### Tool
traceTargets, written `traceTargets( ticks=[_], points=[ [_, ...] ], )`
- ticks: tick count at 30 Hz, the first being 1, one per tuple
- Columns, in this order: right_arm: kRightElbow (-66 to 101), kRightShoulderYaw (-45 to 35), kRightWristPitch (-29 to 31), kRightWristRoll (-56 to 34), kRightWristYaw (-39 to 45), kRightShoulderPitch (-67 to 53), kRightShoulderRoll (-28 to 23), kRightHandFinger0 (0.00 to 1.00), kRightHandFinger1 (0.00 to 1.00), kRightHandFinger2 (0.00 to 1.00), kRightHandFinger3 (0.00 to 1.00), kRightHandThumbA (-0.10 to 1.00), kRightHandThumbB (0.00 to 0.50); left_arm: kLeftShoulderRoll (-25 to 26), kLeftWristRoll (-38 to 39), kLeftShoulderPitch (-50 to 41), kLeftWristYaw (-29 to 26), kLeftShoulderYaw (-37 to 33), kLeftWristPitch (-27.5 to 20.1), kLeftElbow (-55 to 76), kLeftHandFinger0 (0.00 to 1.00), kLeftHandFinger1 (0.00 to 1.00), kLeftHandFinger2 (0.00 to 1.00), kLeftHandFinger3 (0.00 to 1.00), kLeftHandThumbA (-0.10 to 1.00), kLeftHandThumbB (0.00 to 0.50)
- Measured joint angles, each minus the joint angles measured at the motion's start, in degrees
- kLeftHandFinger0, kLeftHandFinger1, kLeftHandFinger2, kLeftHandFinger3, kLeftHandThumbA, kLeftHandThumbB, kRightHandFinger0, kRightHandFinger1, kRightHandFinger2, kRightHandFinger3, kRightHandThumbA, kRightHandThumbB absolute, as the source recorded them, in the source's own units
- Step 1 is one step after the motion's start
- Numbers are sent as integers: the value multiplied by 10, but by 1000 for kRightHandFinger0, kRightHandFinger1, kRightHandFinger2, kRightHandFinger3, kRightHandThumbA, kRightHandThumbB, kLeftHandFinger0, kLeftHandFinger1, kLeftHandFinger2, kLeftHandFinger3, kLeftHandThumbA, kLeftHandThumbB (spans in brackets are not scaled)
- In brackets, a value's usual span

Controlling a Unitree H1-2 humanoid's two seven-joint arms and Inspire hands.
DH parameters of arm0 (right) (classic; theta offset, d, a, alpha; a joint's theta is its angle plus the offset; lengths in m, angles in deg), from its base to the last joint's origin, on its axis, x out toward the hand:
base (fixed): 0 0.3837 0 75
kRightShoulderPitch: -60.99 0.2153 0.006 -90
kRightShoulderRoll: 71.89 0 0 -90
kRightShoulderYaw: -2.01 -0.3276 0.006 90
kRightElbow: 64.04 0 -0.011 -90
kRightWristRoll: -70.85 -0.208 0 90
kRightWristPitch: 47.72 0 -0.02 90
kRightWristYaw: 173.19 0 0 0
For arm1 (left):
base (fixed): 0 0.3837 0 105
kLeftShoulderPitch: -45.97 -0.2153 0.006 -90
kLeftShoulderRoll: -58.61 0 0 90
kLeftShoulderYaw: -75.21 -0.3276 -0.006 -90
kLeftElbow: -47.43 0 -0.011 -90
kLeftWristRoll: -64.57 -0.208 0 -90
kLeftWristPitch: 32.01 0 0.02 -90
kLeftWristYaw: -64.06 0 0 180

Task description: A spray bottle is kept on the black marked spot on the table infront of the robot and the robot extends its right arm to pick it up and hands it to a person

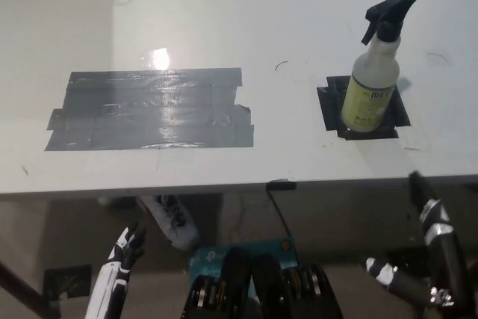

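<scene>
A spray bottle (371, 80) with a pale body, yellow-green label and black trigger head stands upright on a small black taped spot (331, 106) at the right of the white table (299, 162). My black right hand (429, 255) hangs below the table's front edge at the lower right, well short of the bottle, its fingers spread and holding nothing. My white left hand (119, 263) rests low at the lower left, under the table edge, fingers loosely apart and empty.
A large patch of grey-black tape (149, 110) lies flat on the left half of the table. A glare spot shines just above it. Cables trail at the far top left. A shoe (168, 218) is on the floor under the table.
</scene>
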Motion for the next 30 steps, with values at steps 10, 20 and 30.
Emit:
traceTargets(
  ticks=[10,20,30],
  points=[
    [-47,-53,-48,17,-18,151,-3,1000,1000,1000,1000,1000,337,1,3,0,0,4,7,0,1000,1000,1000,1000,1000,391],
    [-198,-78,-112,18,-25,269,-15,1000,1000,1000,1000,1000,309,1,5,-3,0,3,7,-4,1000,1000,1000,1000,1000,345],
    [-325,-84,-155,7,-26,368,-23,1000,1000,1000,1000,1000,372,0,4,-2,0,-4,3,-10,1000,1000,1000,1000,1000,320]
  ],
)
